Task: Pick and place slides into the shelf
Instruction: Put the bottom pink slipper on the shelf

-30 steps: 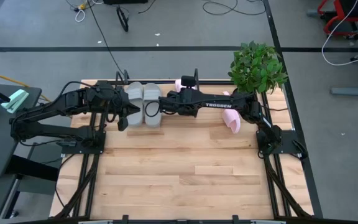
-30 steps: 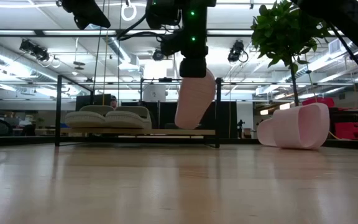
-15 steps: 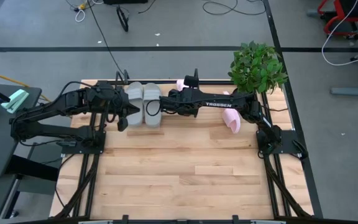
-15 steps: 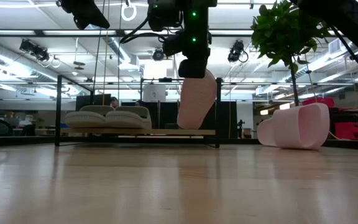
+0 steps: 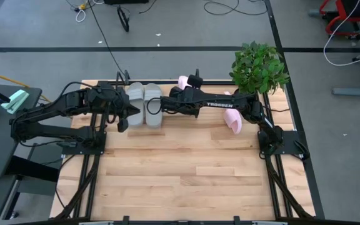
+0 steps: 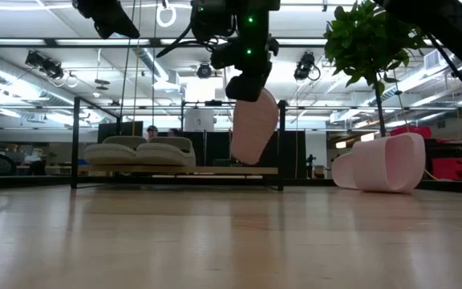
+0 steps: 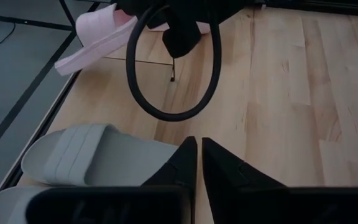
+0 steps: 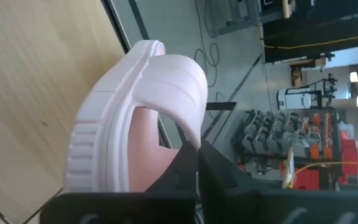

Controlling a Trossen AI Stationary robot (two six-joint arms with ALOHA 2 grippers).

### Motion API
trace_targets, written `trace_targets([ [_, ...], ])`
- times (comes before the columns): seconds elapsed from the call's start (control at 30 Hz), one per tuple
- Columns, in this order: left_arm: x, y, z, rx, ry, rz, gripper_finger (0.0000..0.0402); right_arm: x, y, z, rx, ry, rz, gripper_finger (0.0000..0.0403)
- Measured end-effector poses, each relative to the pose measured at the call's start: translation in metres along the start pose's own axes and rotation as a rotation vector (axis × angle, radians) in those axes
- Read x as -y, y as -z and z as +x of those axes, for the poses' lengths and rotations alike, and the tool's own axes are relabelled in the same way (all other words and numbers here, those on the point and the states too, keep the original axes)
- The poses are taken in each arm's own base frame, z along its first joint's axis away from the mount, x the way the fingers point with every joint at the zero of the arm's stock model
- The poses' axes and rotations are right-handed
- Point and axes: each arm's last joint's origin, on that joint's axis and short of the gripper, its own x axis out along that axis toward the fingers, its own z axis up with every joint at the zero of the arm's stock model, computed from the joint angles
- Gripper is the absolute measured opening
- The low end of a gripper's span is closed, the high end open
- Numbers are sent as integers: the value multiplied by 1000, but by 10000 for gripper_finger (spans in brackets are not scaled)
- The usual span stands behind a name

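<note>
My right gripper [image 6: 247, 90] is shut on a pale pink slide [image 6: 254, 127], which hangs in the air in front of the shelf's right part. From above, that slide [image 5: 182, 81] shows near the table's far edge. The black wire shelf [image 6: 74, 144] stands along the far edge, and the two grey slides [image 6: 139, 151] lie side by side on its left half. The second pink slide [image 6: 383, 164] lies on its side on the table to the right. My left gripper [image 5: 122, 123] hovers shut just near of the grey slides [image 7: 86, 155]. My right gripper pinches the pink slide by its wide strap, at the strap's edge [image 8: 188, 142], between the two fingers. The fingers [image 6: 245, 84] come from above, slanting down. The slide hangs below them nearly upright, slightly tilted, its lower end [image 6: 247, 159] clear of the table.
A potted green plant [image 5: 259, 66] stands at the table's far right corner, close behind the lying pink slide [image 5: 233, 119]. The shelf's right half [image 6: 239, 170] holds nothing. Bare wooden tabletop [image 5: 180, 169] stretches across the near half.
My right gripper has tipped and shifted a little toward the far edge. The pink slide has swung with it, rising slightly and staying clear of the table. The left arm has kept still.
</note>
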Motion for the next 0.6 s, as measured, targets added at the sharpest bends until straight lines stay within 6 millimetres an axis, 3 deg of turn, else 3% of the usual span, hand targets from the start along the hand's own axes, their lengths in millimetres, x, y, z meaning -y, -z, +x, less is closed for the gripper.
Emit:
trace_targets([
  [0.23, 0, 2, 0, -24, 1, 17, 25, -7, 4, 5, -22, -4, 53, 0],
  [0.6, 0, 4, 0, -37, 2, 28, 38, -41, 22, 27, -116, -91, 39, 0],
])
